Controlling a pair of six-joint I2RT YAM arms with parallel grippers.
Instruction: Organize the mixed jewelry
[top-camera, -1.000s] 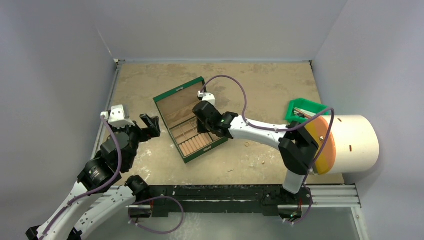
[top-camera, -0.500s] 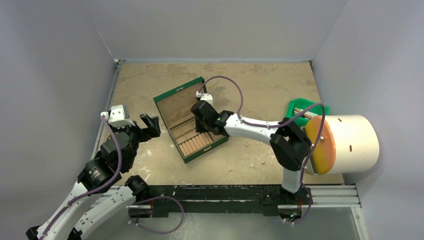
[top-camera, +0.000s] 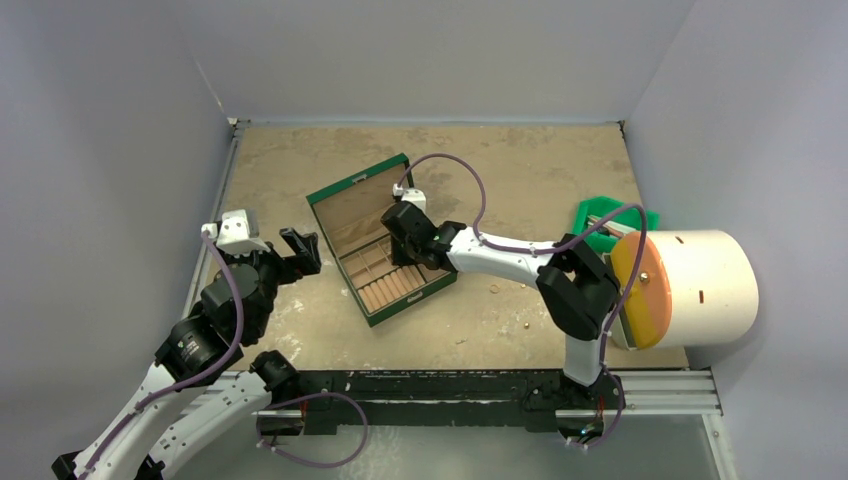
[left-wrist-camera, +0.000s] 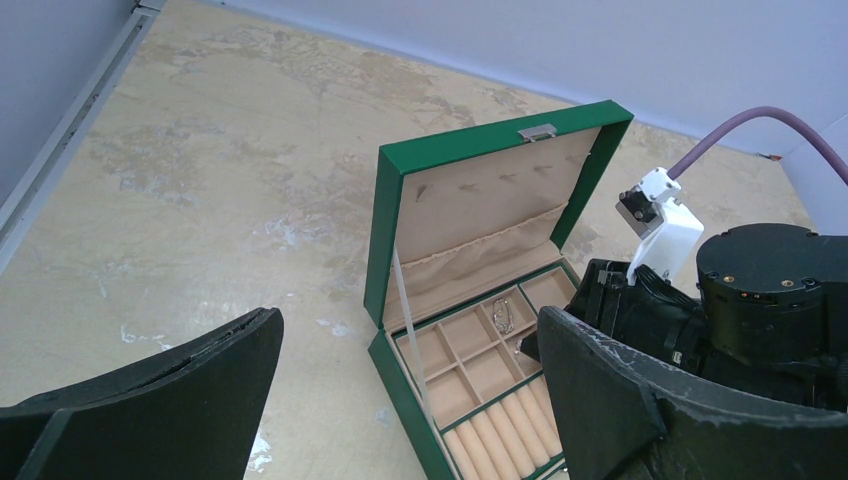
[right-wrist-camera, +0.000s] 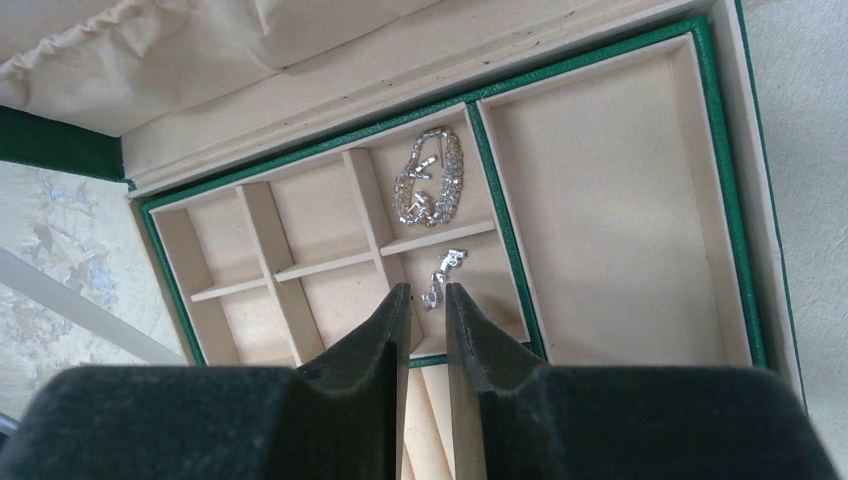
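Glittery silver jewelry (right-wrist-camera: 433, 190) in tan compartments (right-wrist-camera: 610, 200) of green box (left-wrist-camera: 372, 240); right jaws slightly apart, left jaws wide.

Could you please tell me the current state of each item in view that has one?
green box: open, lid propped upright.
left gripper: wide open, empty, apart from the box.
right gripper: jaws slightly apart, nothing between them, over a small compartment.
silver chain: lying in its compartment.
small silver piece: lying in the next compartment, just ahead of that gripper.

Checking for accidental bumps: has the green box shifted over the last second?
No. The green box keeps its spot and angle relative to the table edges.
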